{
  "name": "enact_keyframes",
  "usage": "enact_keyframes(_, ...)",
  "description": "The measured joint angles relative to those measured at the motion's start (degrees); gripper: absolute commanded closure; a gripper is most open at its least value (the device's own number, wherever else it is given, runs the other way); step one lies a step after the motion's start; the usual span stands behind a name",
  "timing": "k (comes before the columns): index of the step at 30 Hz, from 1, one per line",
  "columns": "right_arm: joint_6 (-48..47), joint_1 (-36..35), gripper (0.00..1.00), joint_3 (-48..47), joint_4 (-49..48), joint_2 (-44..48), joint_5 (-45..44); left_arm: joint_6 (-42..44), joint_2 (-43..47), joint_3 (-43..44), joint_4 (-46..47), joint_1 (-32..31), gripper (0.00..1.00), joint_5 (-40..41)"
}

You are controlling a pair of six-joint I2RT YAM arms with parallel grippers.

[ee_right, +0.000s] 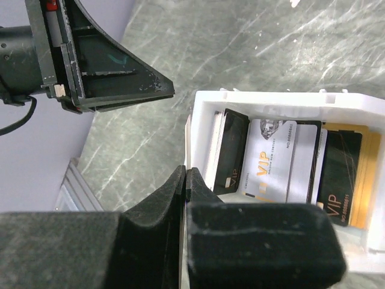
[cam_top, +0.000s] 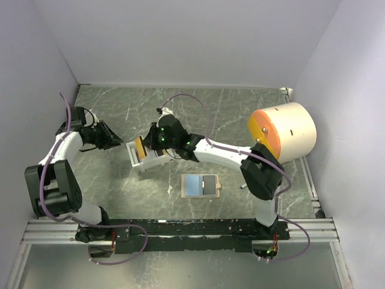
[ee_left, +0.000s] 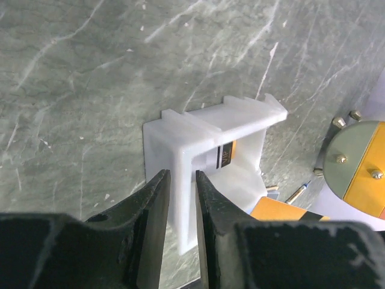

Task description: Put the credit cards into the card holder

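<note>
The credit cards stand on edge in a white tray (cam_top: 132, 158): a black one (ee_right: 231, 150), a white VIP one (ee_right: 277, 162), a black-and-gold one (ee_right: 340, 174) and an orange one (ee_right: 368, 180). The tan card holder (cam_top: 184, 194) lies open on the table in front of the tray, with a blue card (cam_top: 194, 185) and a grey card (cam_top: 209, 185) in it. My right gripper (ee_right: 185, 174) is shut, holding a card above the tray. My left gripper (ee_left: 182, 174) has its jaws slightly apart, and the tray's corner (ee_left: 180, 138) shows in the gap.
A big white cylinder with an orange face (cam_top: 283, 132) stands at the right. A thin pen (ee_left: 298, 194) lies between it and the tray. White walls close in the table at the back and on both sides. The arms' base rail (cam_top: 180, 232) runs along the near edge.
</note>
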State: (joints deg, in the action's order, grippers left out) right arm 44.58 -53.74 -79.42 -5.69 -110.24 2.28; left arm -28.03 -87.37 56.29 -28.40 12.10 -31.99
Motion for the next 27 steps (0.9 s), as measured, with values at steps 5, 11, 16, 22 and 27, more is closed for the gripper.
enact_keyframes(5,-0.7,0.4,1.00,5.4,0.2,6.9,-0.9,0.4,5.1,0.1,-1.1,-2.2,0.68,0.8)
enact_keyframes(11,-1.2,0.7,1.00,17.5,1.6,20.2,-2.6,1.1,7.8,0.0,-2.1,-13.7,0.83,1.5)
enact_keyframes(16,-1.0,0.8,1.00,25.3,4.0,31.1,-4.3,0.3,8.9,-1.4,-1.8,-21.8,0.93,1.4)
enact_keyframes(22,-0.1,0.9,1.00,32.5,9.5,42.1,-8.2,-2.1,10.5,-3.5,0.2,-30.5,0.93,1.1)
enact_keyframes(27,0.9,1.1,1.00,35.5,13.6,46.3,-11.0,-5.6,12.0,-6.3,4.1,-38.2,0.93,1.6)
